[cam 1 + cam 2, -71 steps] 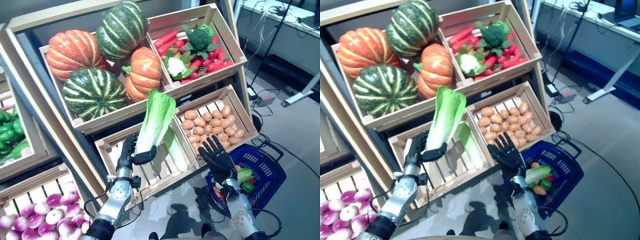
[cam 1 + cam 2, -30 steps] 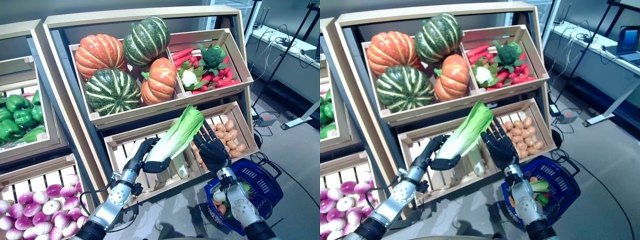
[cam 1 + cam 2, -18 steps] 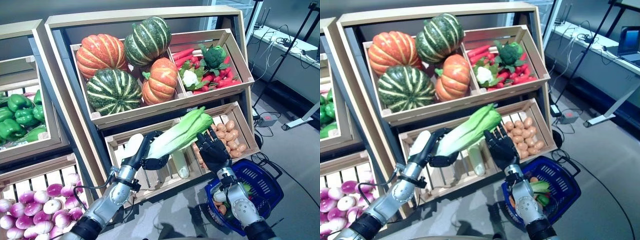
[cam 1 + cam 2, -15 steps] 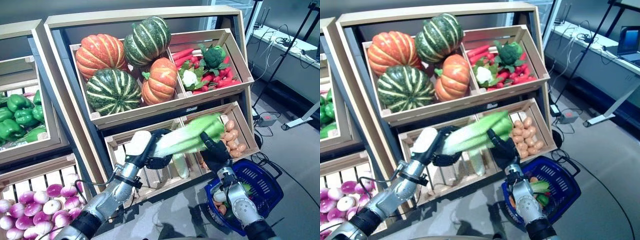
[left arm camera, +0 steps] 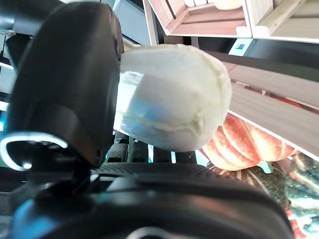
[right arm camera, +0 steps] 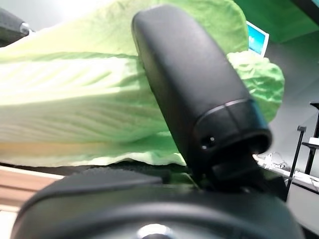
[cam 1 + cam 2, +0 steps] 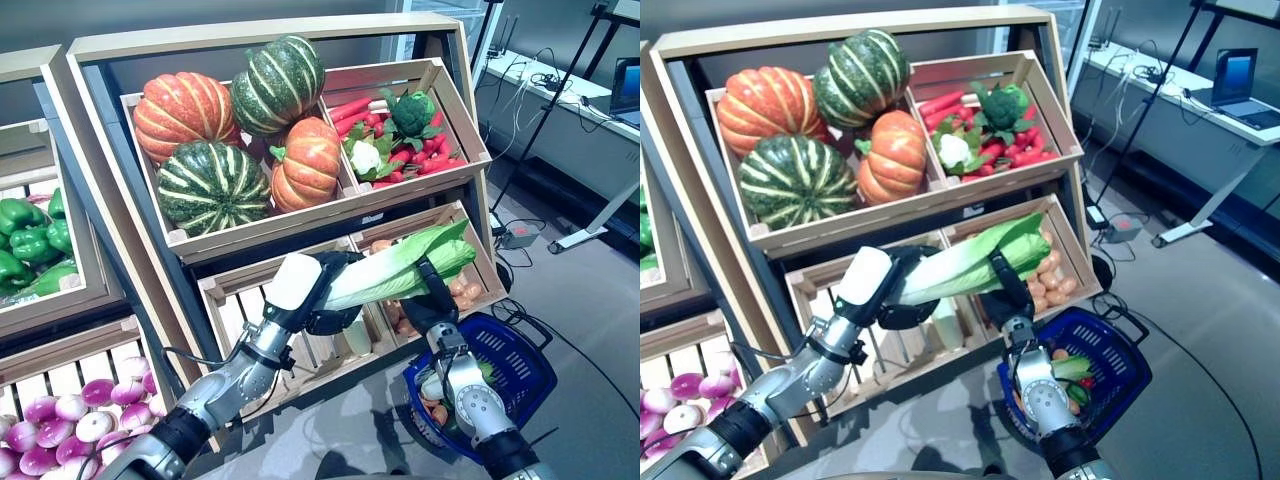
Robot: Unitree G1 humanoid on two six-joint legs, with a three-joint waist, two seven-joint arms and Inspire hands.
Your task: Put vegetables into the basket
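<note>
A long napa cabbage (image 7: pixel 385 272) hangs level in front of the lower crates, white stem end to the left, green leaves to the right. My left hand (image 7: pixel 330 318) is shut round its stem part; the left wrist view shows the pale stem end (image 5: pixel 174 104) beside my thumb (image 5: pixel 70 84). My right hand (image 7: pixel 432 305) is open against the leafy part, its thumb (image 6: pixel 199 89) lying across the green leaves (image 6: pixel 75 119). The blue basket (image 7: pixel 530 345) sits on the floor just right of and below my right hand, with some vegetables inside.
The wooden stand holds pumpkins (image 7: pixel 235 130), a crate of red vegetables with broccoli and cauliflower (image 7: pixel 400 130), potatoes (image 7: pixel 465 285), and another cabbage (image 7: pixel 358 335) in the slatted crate. Green peppers (image 7: pixel 30 235) and purple bulbs (image 7: pixel 60 425) lie at left. A desk (image 7: pixel 590 150) stands far right.
The cabbage has swung from upright to level, its leaves going right. My right hand, open before, is still open, its thumb now against the leafy end. The camera has shifted a little.
</note>
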